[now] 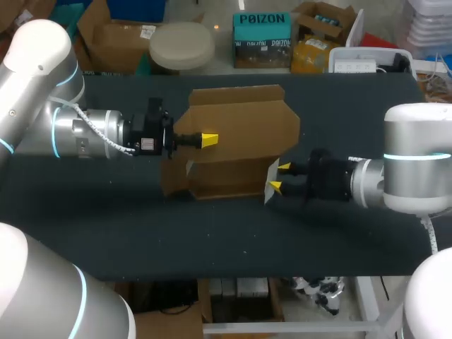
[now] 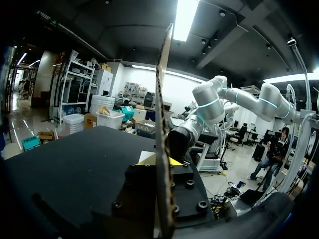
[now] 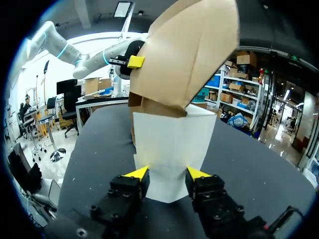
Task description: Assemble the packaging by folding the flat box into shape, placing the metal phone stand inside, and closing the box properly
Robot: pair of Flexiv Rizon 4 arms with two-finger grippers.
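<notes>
The wide black table [image 1: 106, 226] has a half-folded brown cardboard box [image 1: 240, 127] standing on it. The left pincer [image 1: 209, 140] is clamped on the box's raised lid. The right pincer [image 1: 280, 177] has its fingers apart, and the box's white flap [image 3: 169, 144] sits between them.

Dark matte table [image 1: 212, 233], half-folded brown cardboard box [image 1: 240, 134] standing near its middle
</notes>
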